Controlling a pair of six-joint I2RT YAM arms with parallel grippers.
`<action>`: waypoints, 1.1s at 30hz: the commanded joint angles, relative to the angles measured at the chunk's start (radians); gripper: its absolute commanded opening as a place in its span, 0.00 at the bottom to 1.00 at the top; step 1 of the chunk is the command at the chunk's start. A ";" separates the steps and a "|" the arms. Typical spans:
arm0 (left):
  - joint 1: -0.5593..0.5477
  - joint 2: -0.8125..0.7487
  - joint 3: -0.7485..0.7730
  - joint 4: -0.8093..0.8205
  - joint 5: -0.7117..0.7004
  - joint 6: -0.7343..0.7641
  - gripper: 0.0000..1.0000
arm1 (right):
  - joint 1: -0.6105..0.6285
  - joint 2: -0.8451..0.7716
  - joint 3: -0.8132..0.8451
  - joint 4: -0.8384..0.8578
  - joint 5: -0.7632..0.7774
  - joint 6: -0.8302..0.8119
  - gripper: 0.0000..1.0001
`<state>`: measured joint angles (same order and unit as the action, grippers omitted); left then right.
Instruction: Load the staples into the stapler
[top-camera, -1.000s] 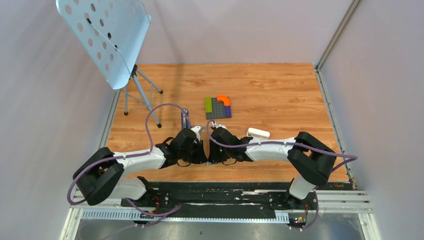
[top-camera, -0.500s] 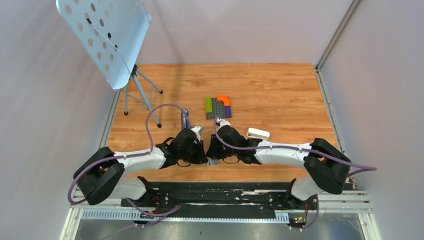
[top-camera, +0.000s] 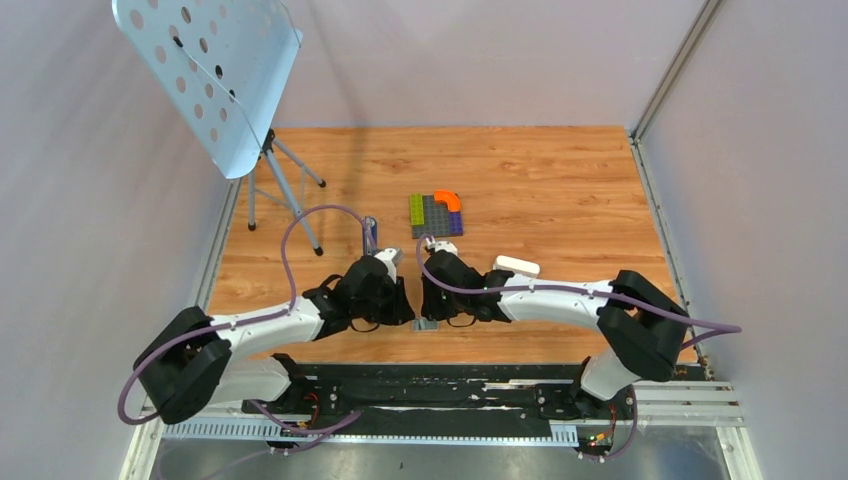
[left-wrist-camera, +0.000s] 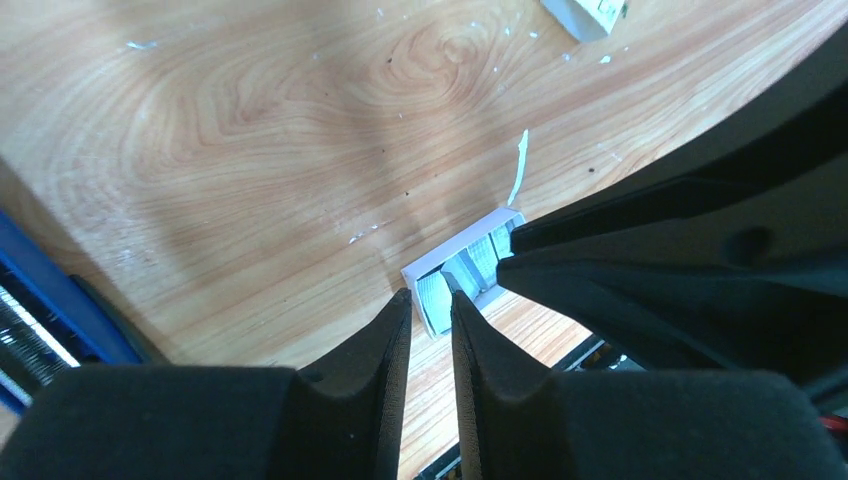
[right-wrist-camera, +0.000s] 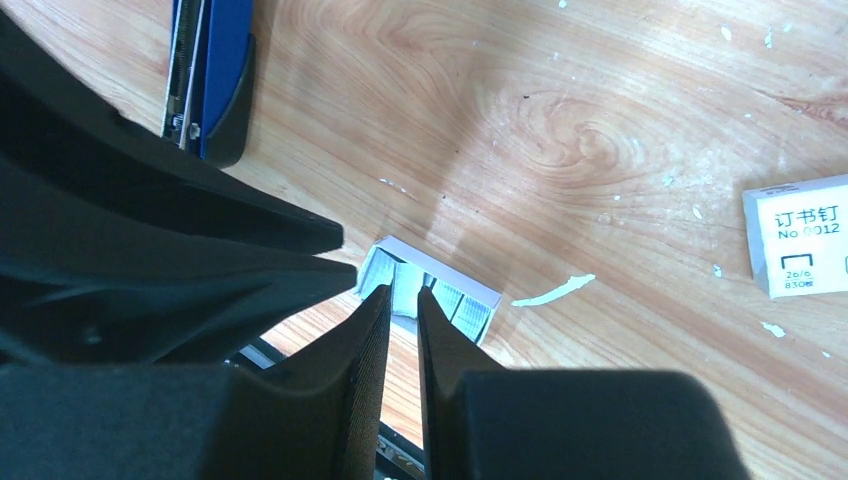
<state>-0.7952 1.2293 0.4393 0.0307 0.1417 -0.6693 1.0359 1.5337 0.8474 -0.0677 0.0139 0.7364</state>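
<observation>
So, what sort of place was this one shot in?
Probably a robotics lab test cell rather than an office: a wood-grain table boxed in by plain walls, the left arm and right arm bolted to a black rail at its near edge, and a perforated panel on a tripod.

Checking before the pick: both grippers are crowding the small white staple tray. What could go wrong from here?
1. The left gripper and right gripper both hang over the small white cardboard tray, fingers barely parted; they could collide or shove it.
2. The tray lies toward the near edge of the wooden table; a nudge might spill the grey staple strips.
3. A thin strip could slip before reaching the slim blue stapler.
</observation>
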 joint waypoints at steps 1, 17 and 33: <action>-0.001 -0.077 0.011 -0.064 -0.086 0.003 0.24 | 0.028 0.037 0.043 -0.077 0.036 -0.019 0.18; -0.002 -0.275 -0.009 -0.173 -0.217 0.033 0.26 | 0.048 0.107 0.085 -0.112 0.037 -0.023 0.15; -0.001 -0.319 -0.020 -0.183 -0.220 0.027 0.26 | 0.052 0.150 0.106 -0.133 0.047 -0.034 0.11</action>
<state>-0.7952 0.9390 0.4313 -0.1413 -0.0570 -0.6491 1.0672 1.6592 0.9268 -0.1570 0.0353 0.7124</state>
